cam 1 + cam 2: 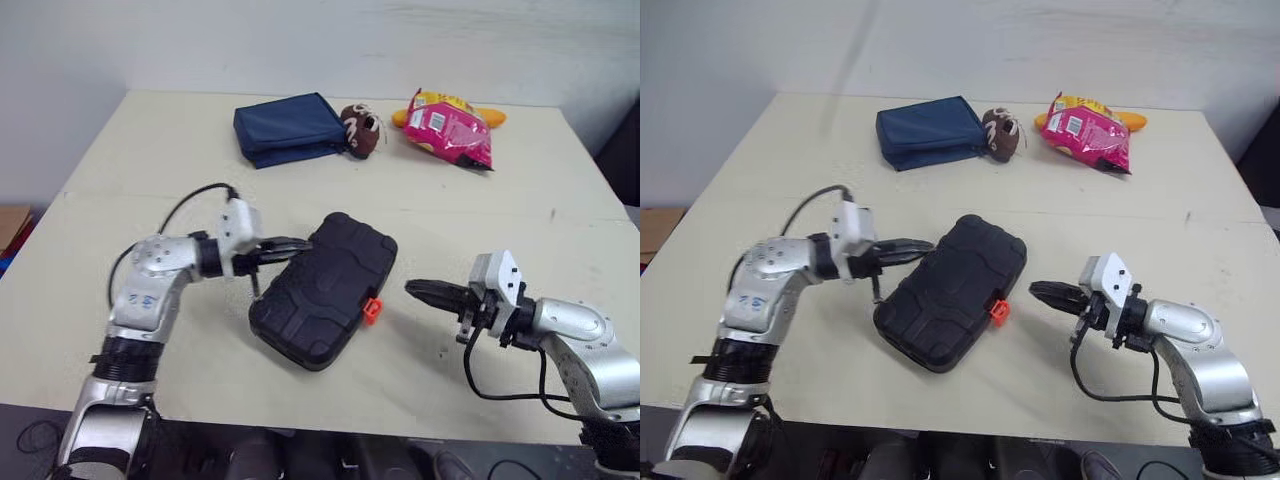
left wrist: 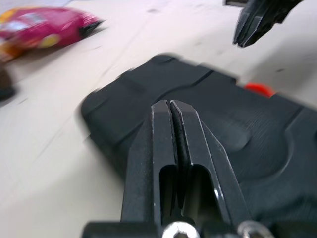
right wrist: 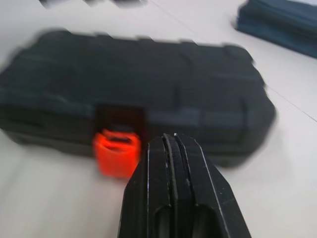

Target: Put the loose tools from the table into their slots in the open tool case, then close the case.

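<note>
Nearest, the right claw [image 1: 415, 289], pressed together, pointed at the orange latch [image 1: 371, 310] of the shut tool case [image 1: 325, 285] on the table [image 1: 150, 150], with the left claw [image 1: 300, 244] likewise pressed together at its lid edge; latching seemed next, needing a firm push.

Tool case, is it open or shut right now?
Shut. The tool case lies flat with its lid down on its base, no slots showing. Whether the orange latch is snapped fast cannot be told.

tool case [image 1: 323, 287] | black, closed, flat | orange latch [image 1: 371, 310] | table centre
</note>
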